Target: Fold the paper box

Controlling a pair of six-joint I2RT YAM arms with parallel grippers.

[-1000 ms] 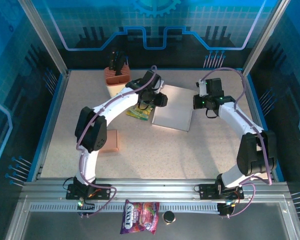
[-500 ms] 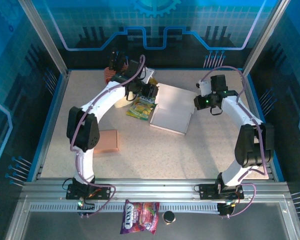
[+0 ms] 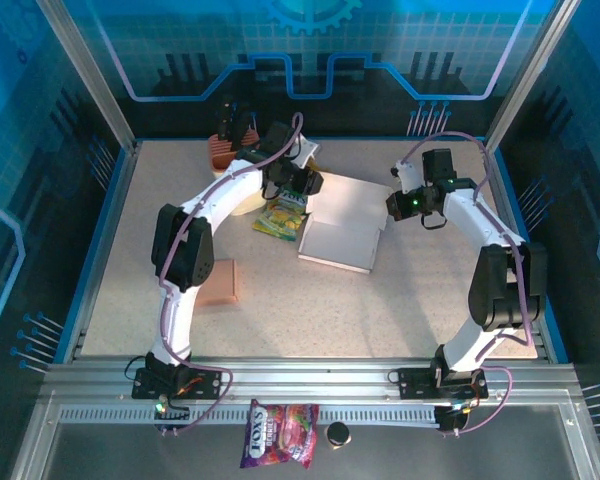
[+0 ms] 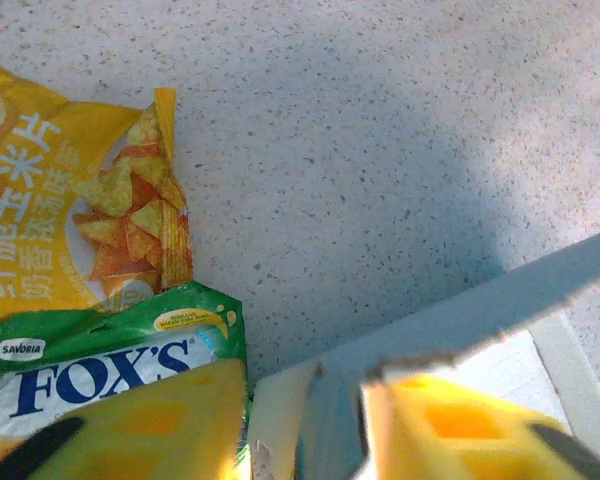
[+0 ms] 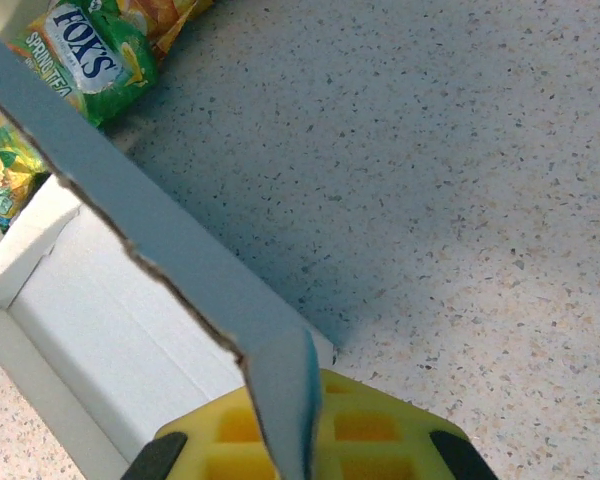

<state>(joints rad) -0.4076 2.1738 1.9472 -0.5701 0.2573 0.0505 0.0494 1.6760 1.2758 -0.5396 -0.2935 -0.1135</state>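
The white paper box [image 3: 342,228] lies half formed at the middle back of the table. My left gripper [image 3: 300,186] is at its back left corner. In the left wrist view that gripper [image 4: 305,410] has its yellow fingers [image 4: 160,425] on either side of a raised box wall [image 4: 450,318], not yet shut on it. My right gripper [image 3: 401,204] is at the box's right side. In the right wrist view it [image 5: 290,445] is shut on a raised flap [image 5: 160,245] that runs between its yellow pads [image 5: 370,425], with the box's white inside [image 5: 120,335] to the left.
Two snack bags lie against the box's left side: a green FOX'S bag [image 4: 100,365] and a yellow chips bag [image 4: 70,215]. A brown block [image 3: 220,282] sits at the left. An orange holder [image 3: 227,150] stands at the back left. Another FOX'S bag [image 3: 278,435] and a black cap [image 3: 337,434] lie beyond the near rail.
My left gripper swung back and then returned to the box's back left corner, and its jaws stayed part open. The box shifted slightly left. The right gripper kept its hold.
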